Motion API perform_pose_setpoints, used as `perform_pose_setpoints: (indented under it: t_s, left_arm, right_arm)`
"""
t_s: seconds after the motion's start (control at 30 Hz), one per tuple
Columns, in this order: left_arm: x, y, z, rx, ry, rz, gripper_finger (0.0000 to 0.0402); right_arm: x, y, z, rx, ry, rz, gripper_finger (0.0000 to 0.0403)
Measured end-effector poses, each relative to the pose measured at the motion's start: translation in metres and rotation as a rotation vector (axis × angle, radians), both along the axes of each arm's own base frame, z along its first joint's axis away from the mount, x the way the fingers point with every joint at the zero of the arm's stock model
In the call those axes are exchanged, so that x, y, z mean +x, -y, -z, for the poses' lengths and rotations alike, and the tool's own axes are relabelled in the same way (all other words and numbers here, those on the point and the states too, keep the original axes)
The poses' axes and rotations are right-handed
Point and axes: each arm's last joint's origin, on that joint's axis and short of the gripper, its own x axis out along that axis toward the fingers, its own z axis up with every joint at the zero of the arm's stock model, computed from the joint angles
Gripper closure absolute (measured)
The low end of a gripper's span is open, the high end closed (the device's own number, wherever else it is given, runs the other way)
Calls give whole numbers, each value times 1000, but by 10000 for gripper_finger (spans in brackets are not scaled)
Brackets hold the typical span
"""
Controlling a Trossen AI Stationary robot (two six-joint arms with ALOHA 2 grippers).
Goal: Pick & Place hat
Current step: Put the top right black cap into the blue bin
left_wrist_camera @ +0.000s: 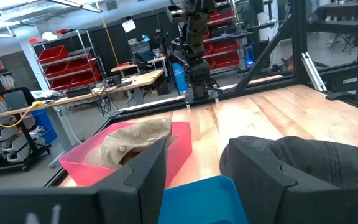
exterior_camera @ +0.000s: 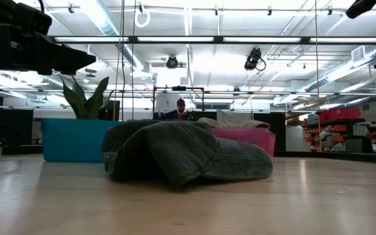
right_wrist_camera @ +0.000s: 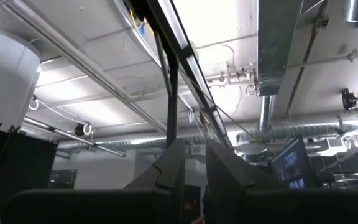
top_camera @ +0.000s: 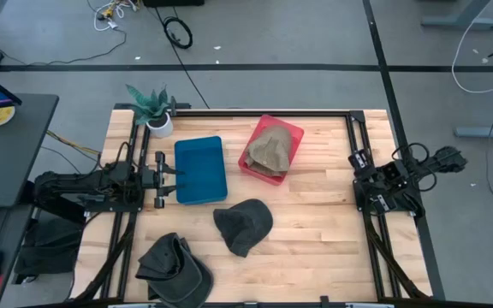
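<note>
A dark grey hat [top_camera: 244, 225] lies crumpled on the wooden table, near its middle; it fills the low view [exterior_camera: 181, 153] and shows in the left wrist view [left_wrist_camera: 297, 163]. A second dark hat [top_camera: 174, 265] lies near the table's near-left corner. A tan hat [top_camera: 272, 149] rests inside the pink bin [top_camera: 291, 133]. My left gripper [top_camera: 166, 177] hovers open at the left edge of the blue tray [top_camera: 200, 169], its fingers pointing toward the table's right [left_wrist_camera: 207, 180]. My right gripper [right_wrist_camera: 195, 163] is parked at the table's right edge, pointing up at the ceiling, fingers close together.
A potted plant [top_camera: 154, 109] stands at the far-left corner. Black frame rails [top_camera: 362, 171] run along both sides of the table. Bare wood [top_camera: 315, 222] lies between the dark grey hat and the right arm [top_camera: 388, 181]. A person sits far behind the table [exterior_camera: 181, 108].
</note>
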Motion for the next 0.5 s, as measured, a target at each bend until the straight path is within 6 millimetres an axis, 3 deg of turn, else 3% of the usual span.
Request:
perform_pose_setpoints:
  t_s: [0.3, 0.5]
  left_arm:
    - [0, 0, 0, 0, 0, 0, 225]
    - [0, 0, 0, 0, 1, 0, 225]
  right_arm:
    - [-9, 3, 5, -13, -26, 4, 332]
    - [-4, 3, 11, -33, -116, 47, 332]
